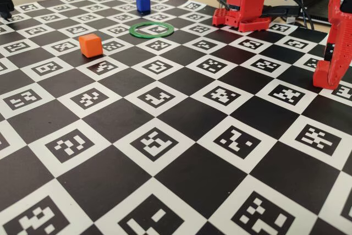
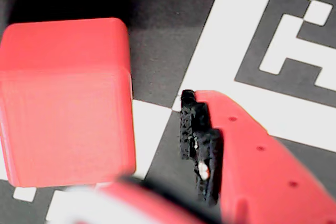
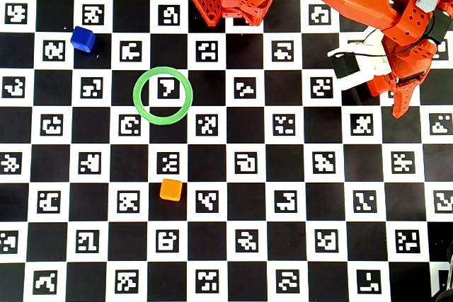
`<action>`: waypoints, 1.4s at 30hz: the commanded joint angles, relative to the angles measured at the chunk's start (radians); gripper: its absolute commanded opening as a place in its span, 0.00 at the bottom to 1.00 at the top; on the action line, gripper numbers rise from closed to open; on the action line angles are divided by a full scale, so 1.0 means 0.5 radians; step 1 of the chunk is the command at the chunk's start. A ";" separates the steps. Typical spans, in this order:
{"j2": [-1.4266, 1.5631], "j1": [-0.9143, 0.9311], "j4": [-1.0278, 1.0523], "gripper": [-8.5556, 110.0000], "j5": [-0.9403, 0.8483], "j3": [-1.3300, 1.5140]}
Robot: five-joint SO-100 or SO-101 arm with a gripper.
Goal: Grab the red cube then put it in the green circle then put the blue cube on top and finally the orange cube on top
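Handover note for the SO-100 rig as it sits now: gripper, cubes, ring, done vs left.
Gripper: open, holding nothing, down at the board on the right side of the overhead view.
Red cube: seen only in the wrist view, on the board just beside the gripper's finger, not yet gripped.
Green circle: empty.
Blue cube: up and left of the ring in the overhead view.
Orange cube: below the ring, apart from it.
Done: nothing placed.
Left: grasp red, put it in the ring, then stack blue, then orange.

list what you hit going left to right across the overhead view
blue cube → green circle → orange cube → tool
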State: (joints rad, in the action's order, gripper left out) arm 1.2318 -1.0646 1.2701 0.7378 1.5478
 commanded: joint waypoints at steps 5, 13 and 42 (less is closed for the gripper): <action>0.021 0.000 -0.092 0.52 0.018 -0.006; -0.025 -0.003 -0.144 0.51 0.009 -0.006; -0.012 0.003 -0.206 0.20 -0.031 -0.003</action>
State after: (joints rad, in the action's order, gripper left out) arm 1.1858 -1.0646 1.1812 0.7363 1.5585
